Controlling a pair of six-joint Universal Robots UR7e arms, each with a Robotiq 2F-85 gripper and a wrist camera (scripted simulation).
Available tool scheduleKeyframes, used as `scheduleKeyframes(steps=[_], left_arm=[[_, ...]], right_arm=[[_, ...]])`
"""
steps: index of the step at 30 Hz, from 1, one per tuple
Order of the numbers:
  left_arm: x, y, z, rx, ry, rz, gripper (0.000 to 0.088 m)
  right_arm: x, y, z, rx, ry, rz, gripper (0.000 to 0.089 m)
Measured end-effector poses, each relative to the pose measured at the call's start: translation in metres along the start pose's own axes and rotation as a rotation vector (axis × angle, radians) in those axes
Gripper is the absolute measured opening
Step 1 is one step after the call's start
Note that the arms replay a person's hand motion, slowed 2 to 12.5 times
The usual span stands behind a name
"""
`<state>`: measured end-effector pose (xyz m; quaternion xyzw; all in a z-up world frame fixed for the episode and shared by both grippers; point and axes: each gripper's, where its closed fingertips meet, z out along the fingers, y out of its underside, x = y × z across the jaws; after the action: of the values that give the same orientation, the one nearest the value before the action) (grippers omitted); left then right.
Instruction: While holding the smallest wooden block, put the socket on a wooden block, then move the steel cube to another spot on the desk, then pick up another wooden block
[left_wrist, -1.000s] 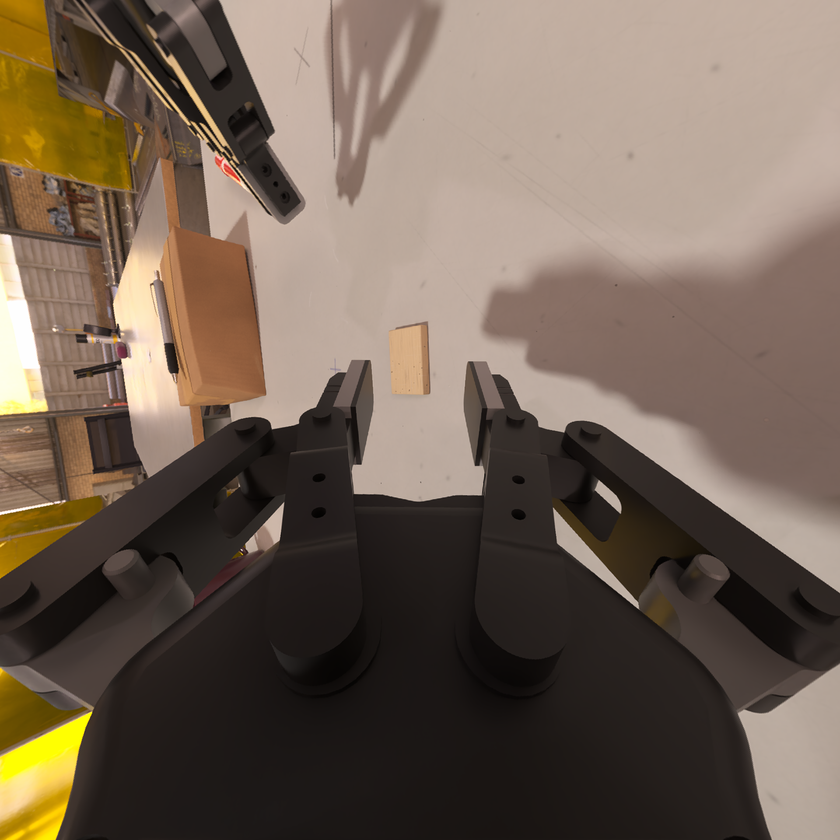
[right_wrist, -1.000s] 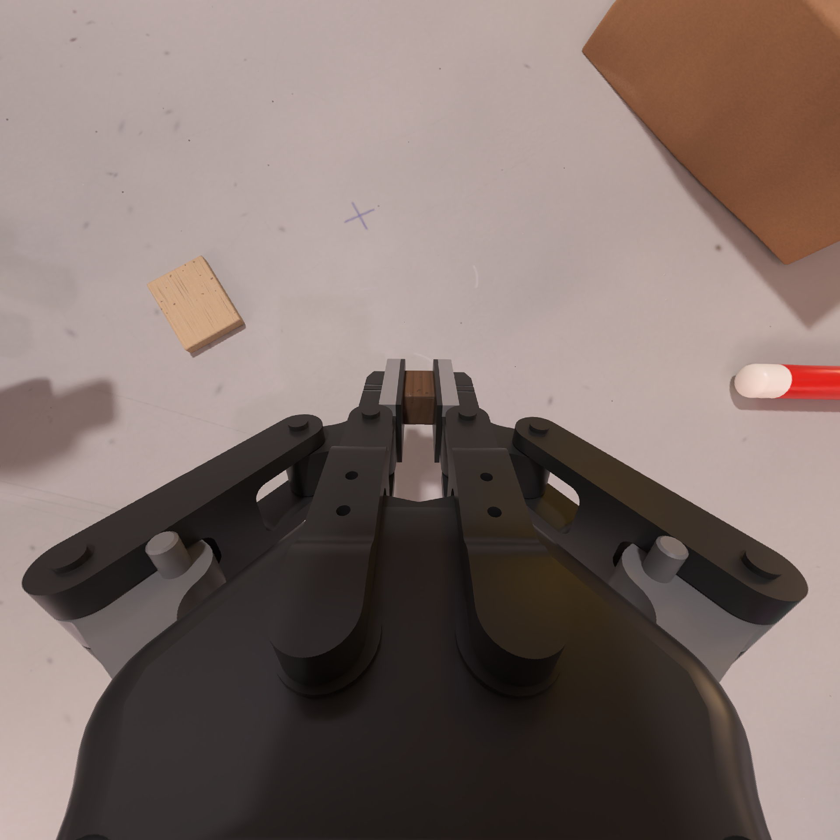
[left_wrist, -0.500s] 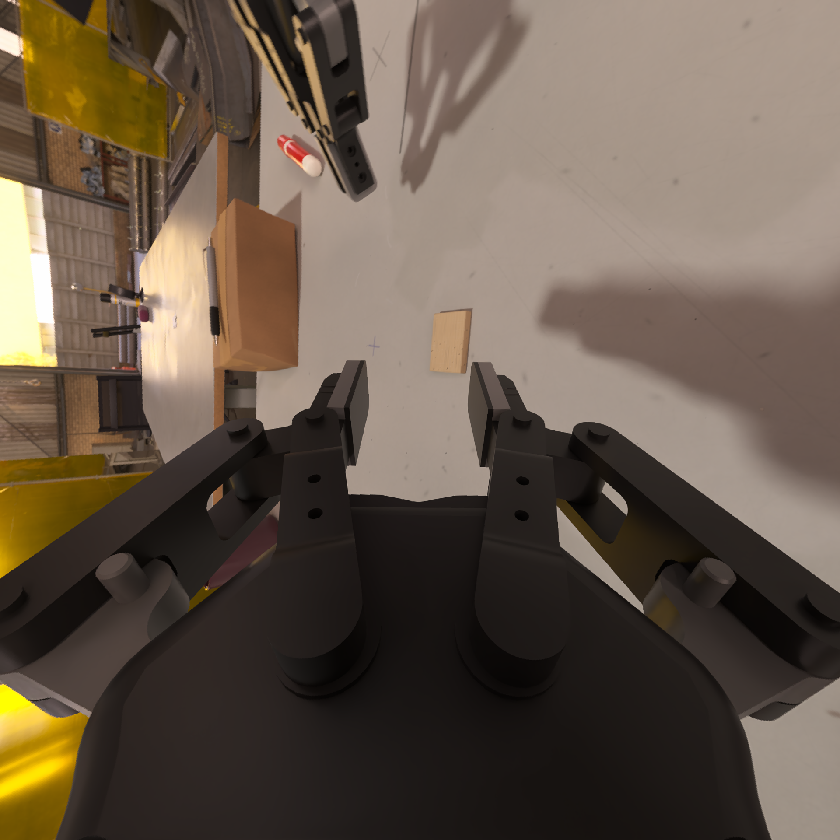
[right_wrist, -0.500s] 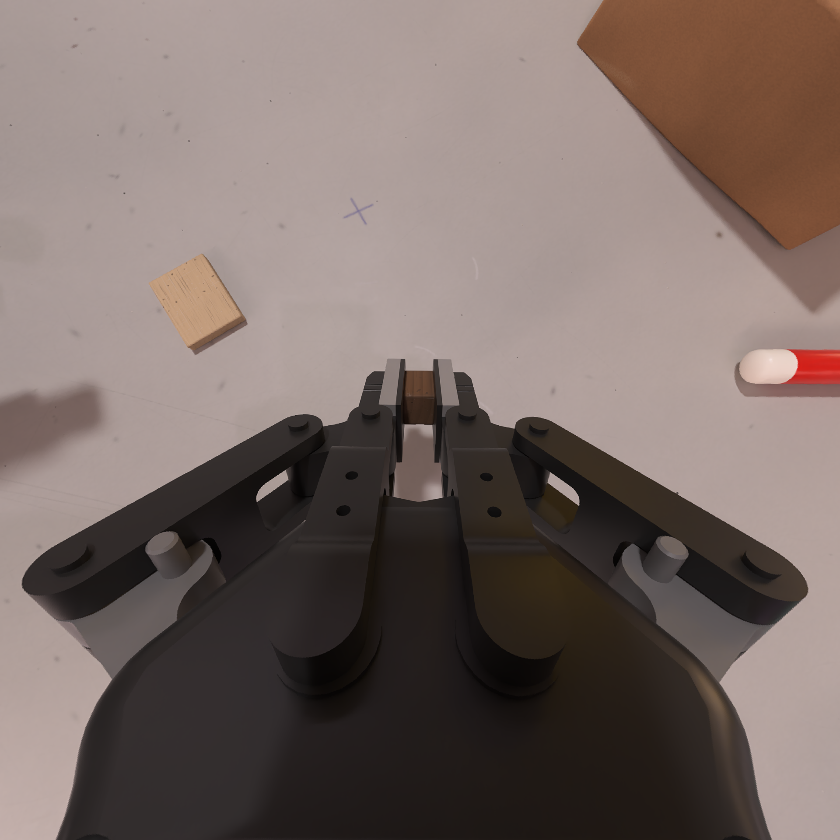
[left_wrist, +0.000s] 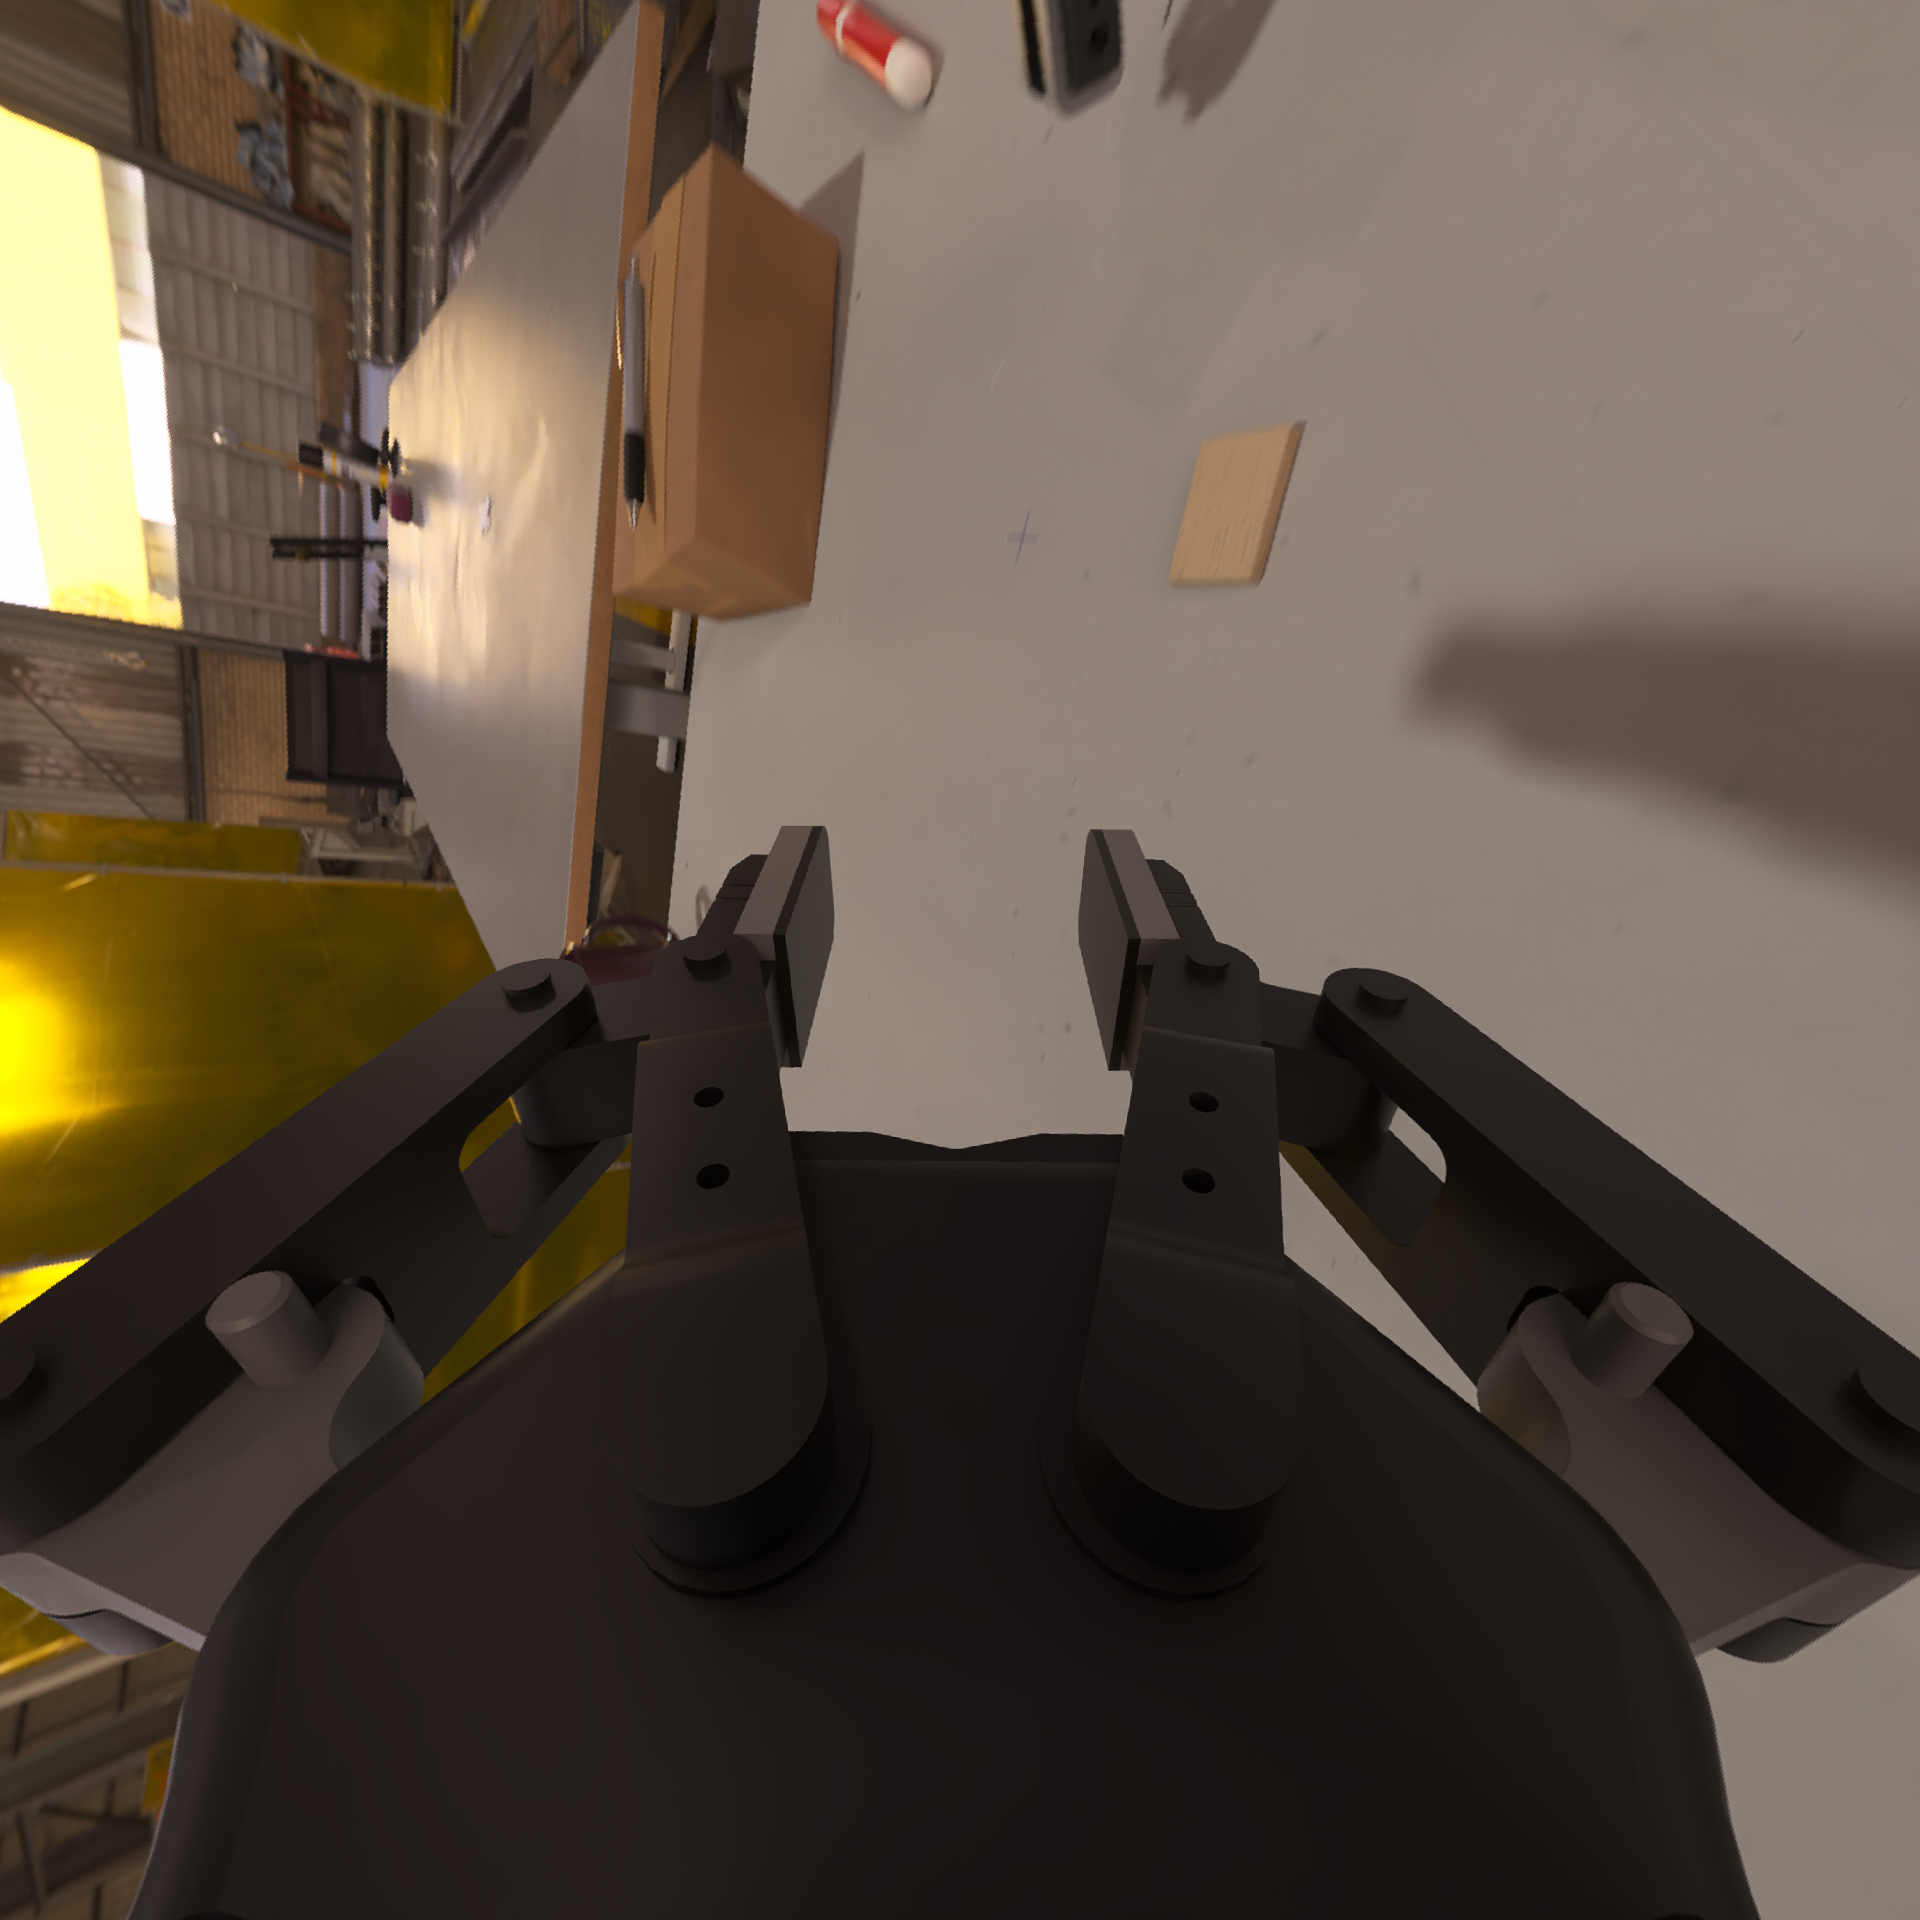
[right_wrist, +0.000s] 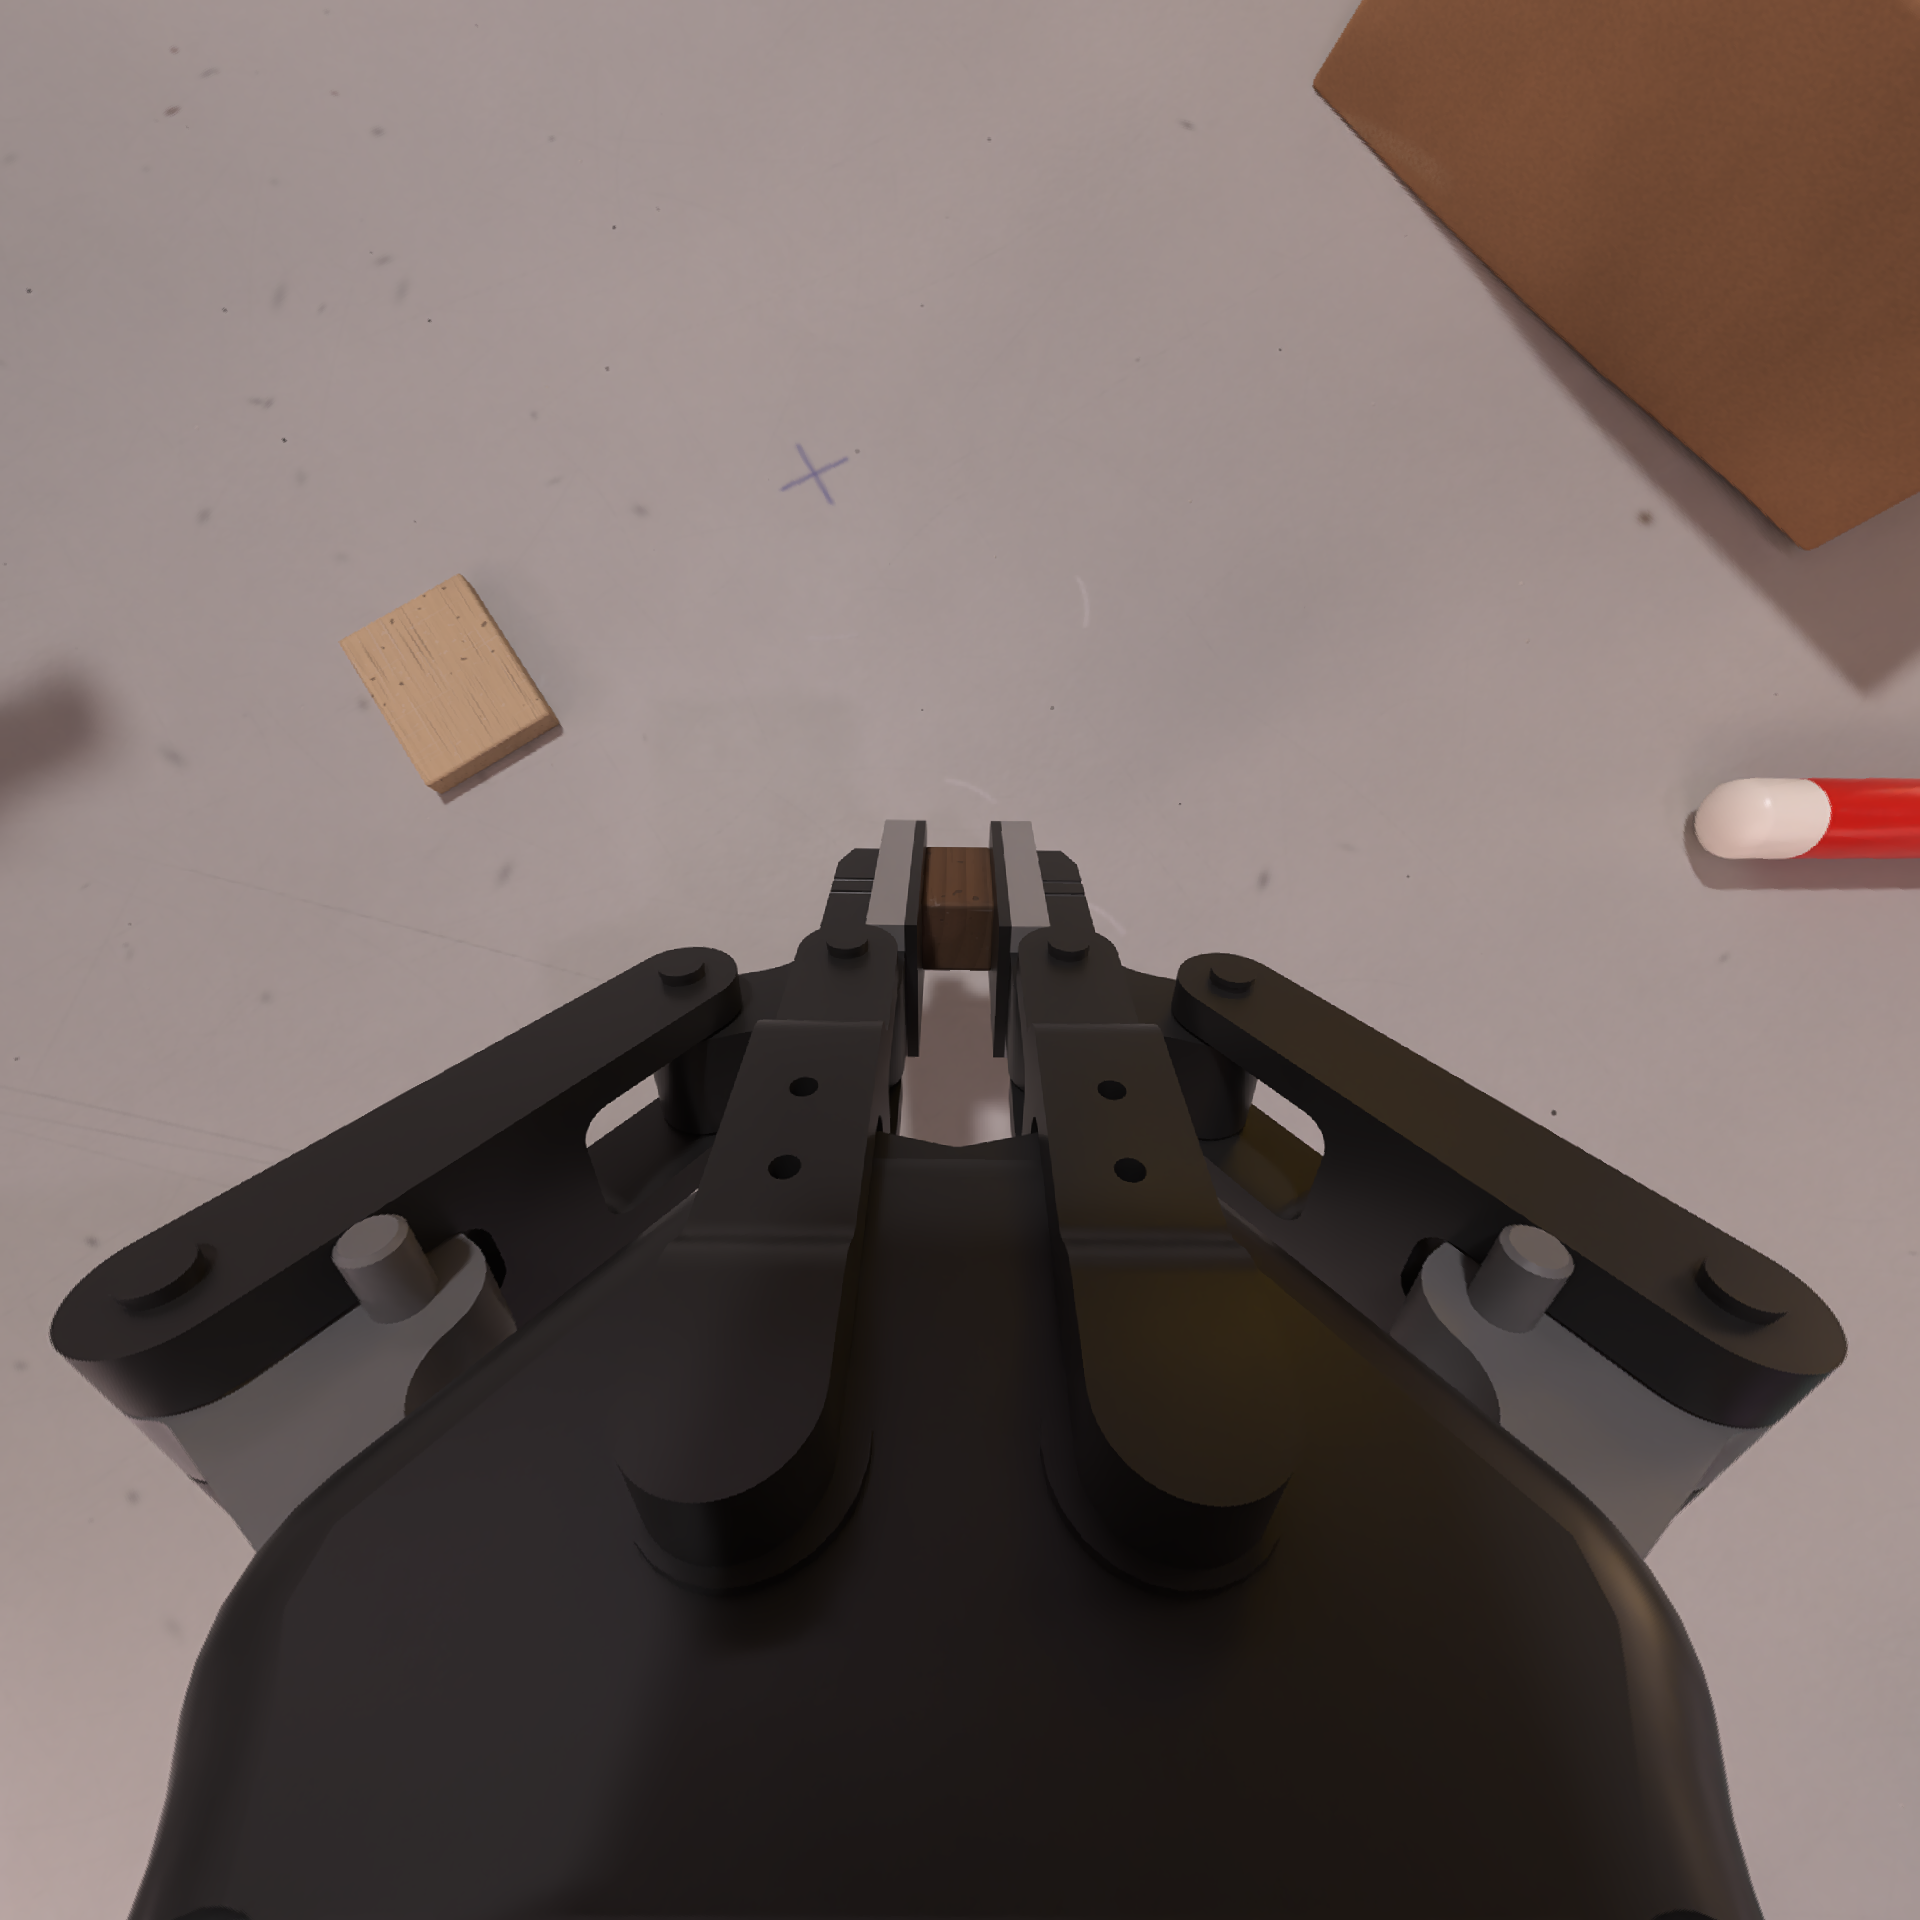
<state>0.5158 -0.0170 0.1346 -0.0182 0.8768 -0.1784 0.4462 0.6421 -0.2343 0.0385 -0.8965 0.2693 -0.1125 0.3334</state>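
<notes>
The right tool (right_wrist: 957, 883) is pinching the smallest wooden block (right_wrist: 955, 902) — a dark brown cube — between its pads, held above the pale desk (right_wrist: 1247, 416). To its left a light wooden block (right_wrist: 449, 681) lies flat on the desk, well apart from the tool. The left tool (left_wrist: 954, 914) hangs with its fingers spread and nothing between them; the same light block (left_wrist: 1236, 504) lies ahead and a little right of it. A large brown box (left_wrist: 743, 395) sits by the desk's edge, with what looks like a pen (left_wrist: 632, 395) on top of it — the view there is blurred. A red-and-white cylinder (right_wrist: 1803, 833) lies at the right.
</notes>
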Motion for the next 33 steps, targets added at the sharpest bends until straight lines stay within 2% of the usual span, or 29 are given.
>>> scheduleKeyframes(steps=[9,17,21,28,33], left_arm=[[-0.026,0.069,-0.03,-0.149,0.01,-0.059,0.0487],[-0.035,0.131,-0.051,-0.274,0.06,-0.098,0.0495],[-0.032,0.159,-0.057,-0.334,0.11,-0.095,0.0503],[-0.014,0.205,-0.061,-0.447,0.235,-0.062,0.0546],[-0.002,0.23,-0.063,-0.496,0.318,-0.053,0.0576]], right_arm=[[0.0,0.0,0.0,-0.005,0.005,0.003,0.0106],[0.0,0.0,0.0,-0.013,0.015,0.008,0.0106],[-0.001,0.0,0.0,-0.016,0.02,0.003,0.0106],[-0.003,0.0,0.0,-0.016,0.022,-0.002,0.0106],[-0.003,0.0,-0.001,-0.016,0.025,0.0,0.0106]])
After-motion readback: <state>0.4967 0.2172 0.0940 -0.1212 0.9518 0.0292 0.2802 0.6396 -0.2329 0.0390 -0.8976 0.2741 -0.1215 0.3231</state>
